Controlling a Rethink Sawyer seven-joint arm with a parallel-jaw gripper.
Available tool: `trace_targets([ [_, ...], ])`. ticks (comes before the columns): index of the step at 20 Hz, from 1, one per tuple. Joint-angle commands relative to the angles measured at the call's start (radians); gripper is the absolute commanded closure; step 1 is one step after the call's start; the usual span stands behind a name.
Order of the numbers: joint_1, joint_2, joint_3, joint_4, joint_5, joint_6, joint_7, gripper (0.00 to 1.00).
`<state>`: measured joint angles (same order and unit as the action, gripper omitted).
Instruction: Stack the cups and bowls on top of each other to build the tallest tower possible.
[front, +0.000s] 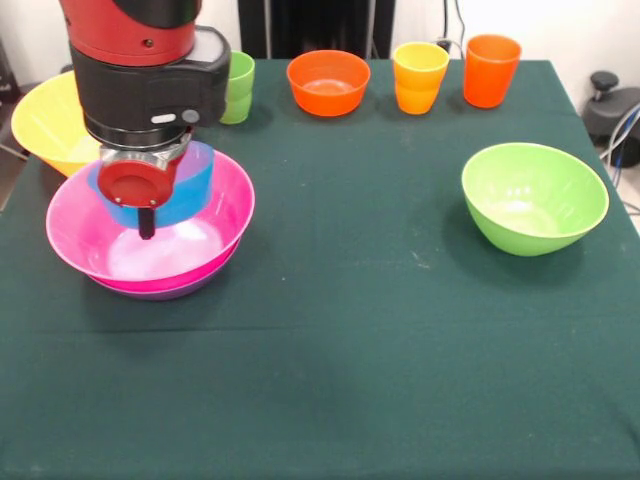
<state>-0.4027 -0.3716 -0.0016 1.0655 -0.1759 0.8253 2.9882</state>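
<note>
Gripper (147, 222) hung over pink bowl (150, 240), blue bowl (190, 190) tilted inside it, purple bowl (160, 291) underneath; jaws' state couldn't be told. Blue bowl probably needed seating flat & centred before release, w/ a straight lift.

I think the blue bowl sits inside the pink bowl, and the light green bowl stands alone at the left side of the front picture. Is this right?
Not fully. The blue bowl does sit inside the pink bowl, under the arm. But the light green bowl stands alone at the right side of the front view, not the left.
</note>
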Motion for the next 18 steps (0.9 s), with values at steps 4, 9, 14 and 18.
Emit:
trace_targets([
  [4, -0.009, -0.012, 0.024, 0.057, 0.036, -0.018, -0.002, 1.00],
  [9, -0.013, -0.008, 0.024, 0.053, 0.041, -0.019, -0.022, 1.00],
  [14, -0.015, -0.003, 0.021, 0.041, 0.045, -0.013, -0.029, 1.00],
  [18, -0.015, 0.001, 0.016, 0.031, 0.052, 0.000, -0.033, 0.00],
])
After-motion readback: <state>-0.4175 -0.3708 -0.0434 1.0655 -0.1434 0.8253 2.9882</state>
